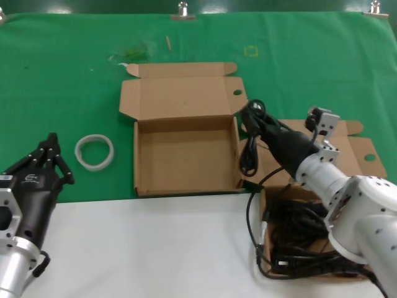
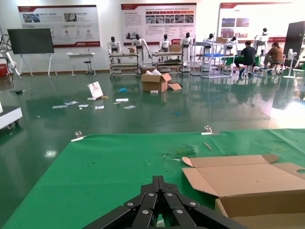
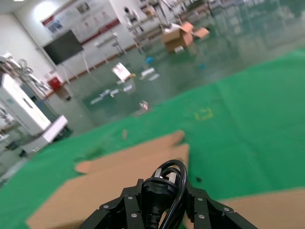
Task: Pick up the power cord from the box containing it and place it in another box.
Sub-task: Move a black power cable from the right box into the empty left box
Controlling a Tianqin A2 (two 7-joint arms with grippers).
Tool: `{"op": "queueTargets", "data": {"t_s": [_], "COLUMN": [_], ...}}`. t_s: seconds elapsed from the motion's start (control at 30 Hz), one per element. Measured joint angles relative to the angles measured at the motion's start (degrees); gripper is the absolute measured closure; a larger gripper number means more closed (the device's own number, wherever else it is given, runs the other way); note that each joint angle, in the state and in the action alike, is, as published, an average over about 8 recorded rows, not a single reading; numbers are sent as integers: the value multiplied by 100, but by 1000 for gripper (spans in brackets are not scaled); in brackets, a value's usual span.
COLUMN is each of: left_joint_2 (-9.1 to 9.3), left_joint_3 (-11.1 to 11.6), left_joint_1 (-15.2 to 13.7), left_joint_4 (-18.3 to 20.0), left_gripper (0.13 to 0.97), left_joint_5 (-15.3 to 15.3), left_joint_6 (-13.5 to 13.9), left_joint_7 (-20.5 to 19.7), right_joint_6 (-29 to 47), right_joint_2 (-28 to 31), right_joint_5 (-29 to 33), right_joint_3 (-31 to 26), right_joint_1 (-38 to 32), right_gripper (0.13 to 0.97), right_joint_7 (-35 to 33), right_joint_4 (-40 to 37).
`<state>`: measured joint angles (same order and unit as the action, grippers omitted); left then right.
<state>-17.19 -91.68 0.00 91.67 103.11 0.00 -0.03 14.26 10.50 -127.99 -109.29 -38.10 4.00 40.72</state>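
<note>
right hand [image 1: 259, 121] pinching the power cord [image 1: 250, 149]; in the right wrist view the plug [image 3: 155, 191] and a loop of cable sit clamped between its fingers [image 3: 127, 206]. i judge the task about half done: the cord is lifted clear of the box containing it [image 1: 363, 149], which lies toward the right end of the tabletop's near edge, where more dark cable fills the tray under my forearm. the held bundle hangs over the right wall of another box [image 1: 184, 156], which stands open mid-tabletop with its lid folded back toward the far edge and its floor bare. what is left, as i read it: carry the bundle a little further toward the left edge, lower it into that tray, and release. my arm's own cable loops down by the first box, so it may drag. right arm reaches diagonally forward and left, wrist low. left hand [image 1: 51, 162] parked near the left end of the near edge, fingers pressed together, beside a white ring [image 1: 95, 151] on the green tabletop [image 1: 62, 74].
</note>
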Motion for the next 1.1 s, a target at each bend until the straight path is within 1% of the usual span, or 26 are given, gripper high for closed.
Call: {"op": "queueTargets", "data": {"t_s": [0.1,0.23,0.33,0.4,0.5,0.63,0.87,1.1], "left_joint_2": [0,0,0,0,0,0,0,0], "left_joint_3": [0,0,0,0,0,0,0,0], "left_joint_1": [0,0,0,0,0,0,0,0], "left_joint_4": [0,0,0,0,0,0,0,0], "left_gripper": [957,957,957,957,957,957,957,957], "left_joint_5": [0,0,0,0,0,0,0,0], "left_joint_6": [0,0,0,0,0,0,0,0], "left_joint_7": [0,0,0,0,0,0,0,0], "right_joint_6": [321,767,1032,1157,1303,1456,1515,1439], "right_joint_2": [0,-1,-1,-2,-1,-1,-1,-1], "right_joint_5": [-768,-1755,-2319,-2568,-2784,-2911,-2965,-2973], "right_joint_3": [-129,-460,-702,-818,-952,-1215,-1945,-2403], "right_joint_1": [-324,-708,-908,-990,-1068,-1118,-1142,-1145], "right_gripper": [787,787,787,787,787,787,787,787], "right_joint_7": [-593,-1159,-1419,-1512,-1536,-1328,-715,-397], "right_joint_4": [-774,-1625,-2025,-2177,-2286,-2228,-1880,-1752]}}
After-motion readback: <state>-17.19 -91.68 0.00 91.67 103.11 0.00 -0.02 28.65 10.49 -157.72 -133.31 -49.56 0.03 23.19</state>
